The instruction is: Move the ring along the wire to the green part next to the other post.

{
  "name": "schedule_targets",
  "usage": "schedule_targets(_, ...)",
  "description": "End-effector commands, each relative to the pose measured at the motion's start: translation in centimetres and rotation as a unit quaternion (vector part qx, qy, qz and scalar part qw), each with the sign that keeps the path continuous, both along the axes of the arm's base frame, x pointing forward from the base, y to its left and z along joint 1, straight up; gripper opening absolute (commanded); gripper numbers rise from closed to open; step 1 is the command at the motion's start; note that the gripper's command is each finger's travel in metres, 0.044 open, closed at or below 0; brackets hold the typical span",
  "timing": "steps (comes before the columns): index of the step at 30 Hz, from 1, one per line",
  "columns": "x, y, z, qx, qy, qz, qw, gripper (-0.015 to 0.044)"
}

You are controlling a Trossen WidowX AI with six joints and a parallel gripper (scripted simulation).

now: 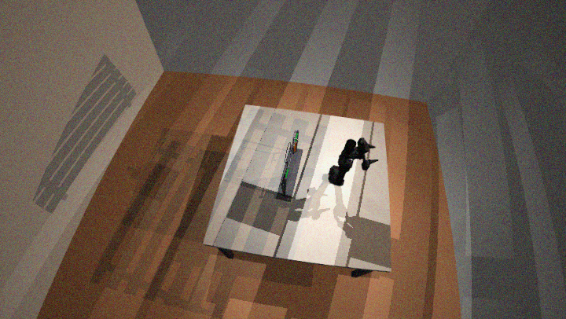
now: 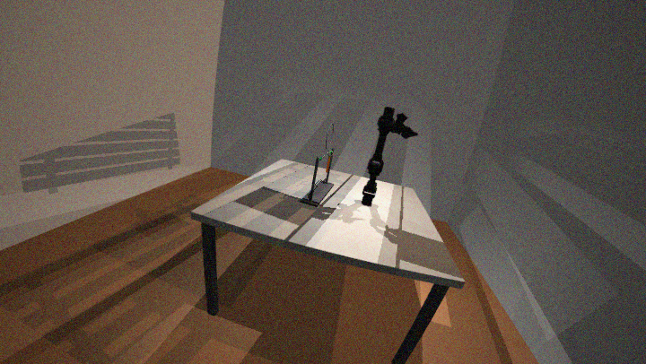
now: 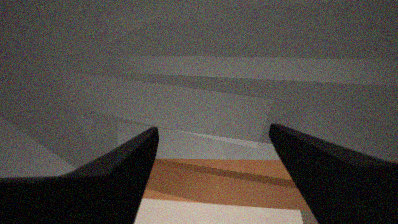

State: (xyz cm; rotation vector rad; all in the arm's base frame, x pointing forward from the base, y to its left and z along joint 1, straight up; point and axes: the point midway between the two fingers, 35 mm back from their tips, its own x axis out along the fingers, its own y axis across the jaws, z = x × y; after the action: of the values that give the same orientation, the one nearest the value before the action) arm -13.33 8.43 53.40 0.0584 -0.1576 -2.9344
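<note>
The orange handle [image 1: 295,147] [image 2: 328,163] hangs below the far green part of the wire [image 1: 296,135] [image 2: 330,152], beside the far post. The ring itself is too small to make out clearly. The other green part [image 1: 287,172] [image 2: 319,159] is by the near post [image 1: 284,186] [image 2: 313,179]. The thin grey wire between them is faint and rises above the posts. My gripper [image 1: 375,153] [image 3: 214,131] is open and empty, raised high to the right of the stand and pointing away from it. The wrist view shows neither ring nor wire between the fingers.
The dark base plate [image 1: 292,170] [image 2: 321,192] of the stand lies on the white table [image 1: 317,245] [image 2: 344,244], left of the arm's base [image 1: 336,175] [image 2: 368,197]. Shadows of the arm and striped light fall across the table.
</note>
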Motion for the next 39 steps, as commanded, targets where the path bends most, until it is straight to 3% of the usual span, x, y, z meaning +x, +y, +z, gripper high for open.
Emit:
schedule_targets(1, 0.0, -0.2, 0.0, 0.0, 0.0, 0.003, 1.0, 0.0374)
schedule_targets(9, 0.2, -8.5, -1.0, 0.019, -0.008, 0.135, 0.991, 0.0164)
schedule_targets(25, 6.3, -24.1, -6.9, 0.06, -0.02, 0.412, 0.909, 0.016)
schedule_targets(39, 15.9, -31.6, -15.3, 0.104, -0.008, 0.631, 0.769, 0.016)
